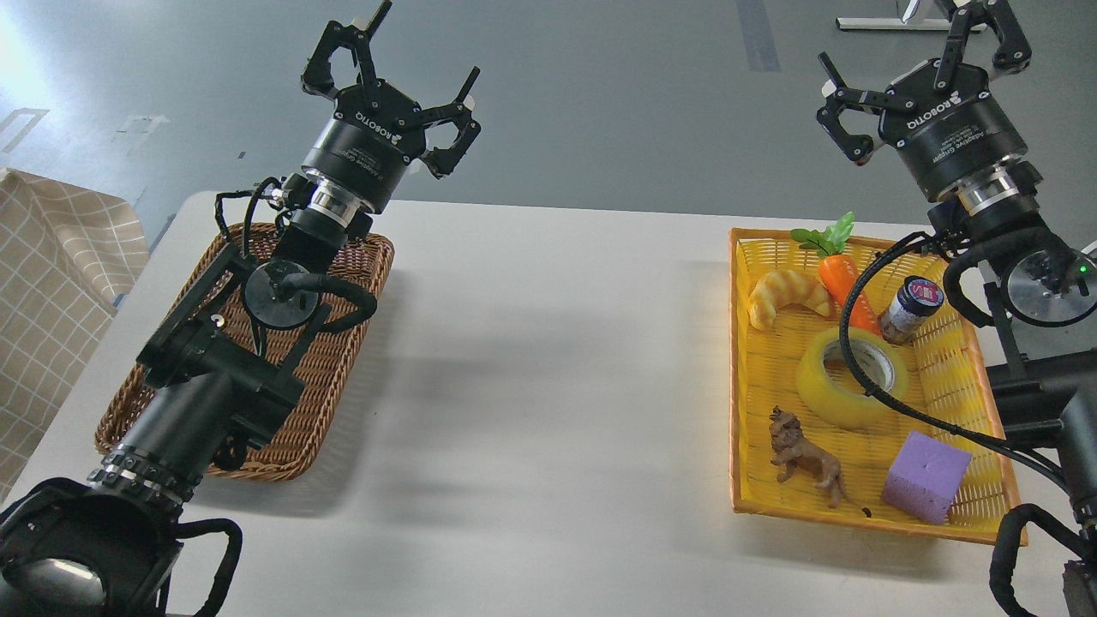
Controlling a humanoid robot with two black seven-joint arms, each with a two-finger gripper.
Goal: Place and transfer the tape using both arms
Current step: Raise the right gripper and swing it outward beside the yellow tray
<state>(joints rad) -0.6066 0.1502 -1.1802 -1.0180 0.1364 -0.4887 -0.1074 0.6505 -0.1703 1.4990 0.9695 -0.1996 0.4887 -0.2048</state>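
At the left of the frame, your left gripper (pixel 390 77) hovers above the brown wicker basket (pixel 343 360), fingers spread and empty. At right centre, the tape (pixel 844 381) lies flat in the yellow tray (pixel 746 411) on the desk (pixel 548 386). Expect a light, stiff, slick roll; grip across its wall through the core. At upper right, your right gripper (pixel 921 64) is raised, fingers open.

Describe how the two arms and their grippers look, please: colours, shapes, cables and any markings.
Both arms are black, built of thick round segments with silver rings at some joints. Loose black cables loop along each. The left gripper and right gripper have round black bodies with white "ROBOTIQ" lettering and black jointed fingers.
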